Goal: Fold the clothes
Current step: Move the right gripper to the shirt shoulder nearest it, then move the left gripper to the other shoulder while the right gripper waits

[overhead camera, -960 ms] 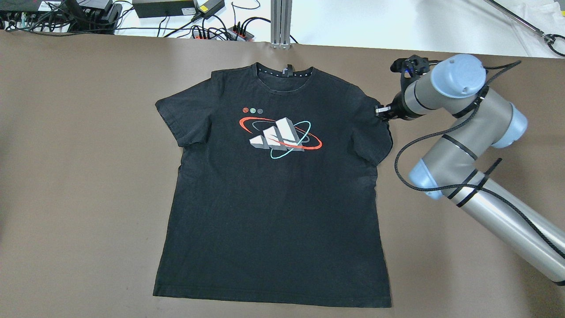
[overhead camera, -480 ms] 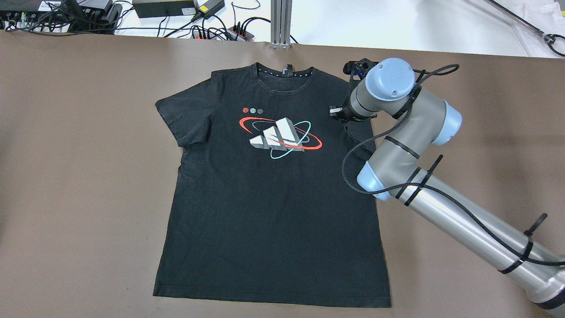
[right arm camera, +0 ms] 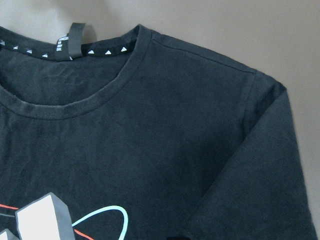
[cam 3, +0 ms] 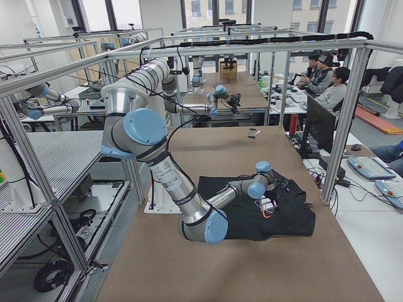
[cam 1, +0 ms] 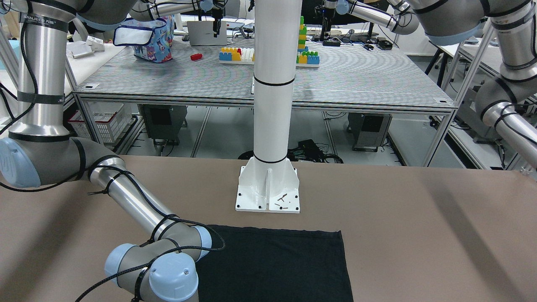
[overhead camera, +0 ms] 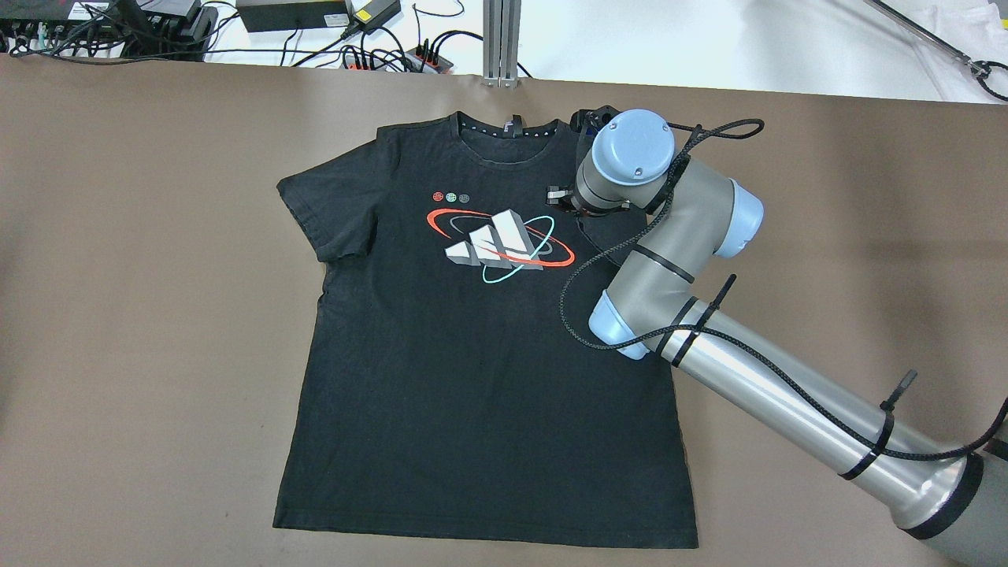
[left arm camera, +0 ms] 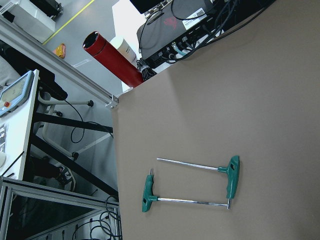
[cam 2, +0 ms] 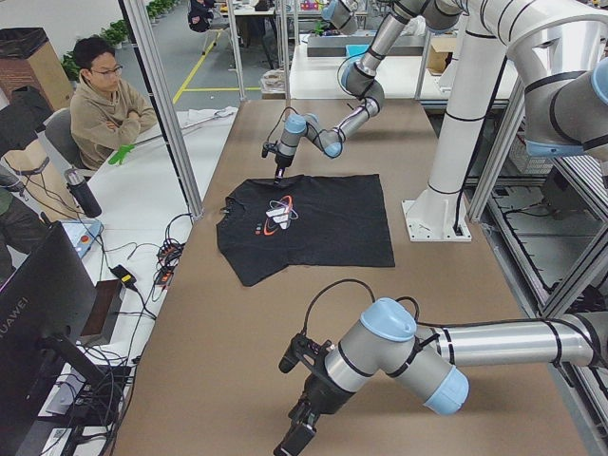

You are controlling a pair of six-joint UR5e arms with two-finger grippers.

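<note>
A black T-shirt (overhead camera: 488, 378) with a white, red and teal print lies flat and face up on the brown table; it also shows in the front view (cam 1: 272, 264) and the right wrist view (right arm camera: 150, 150). My right gripper (overhead camera: 557, 197) hangs over the shirt's right shoulder, just right of the collar. Its fingers do not show in the right wrist view and I cannot tell if it is open or shut. The right sleeve is folded inward over the shirt. My left gripper (cam 2: 296, 439) is far from the shirt, near the table's left end; I cannot tell its state.
A white pole base (cam 1: 268, 188) stands behind the shirt's hem. Two green T-handle hex keys (left arm camera: 190, 200) lie on the table under my left wrist, and a red bottle (left arm camera: 112, 57) stands off the table edge. An operator (cam 2: 104, 95) sits beside the table.
My right arm has swung left, from beside the right sleeve to over the shoulder near the collar. The right sleeve has been drawn left; the rest of the shirt has not moved.
</note>
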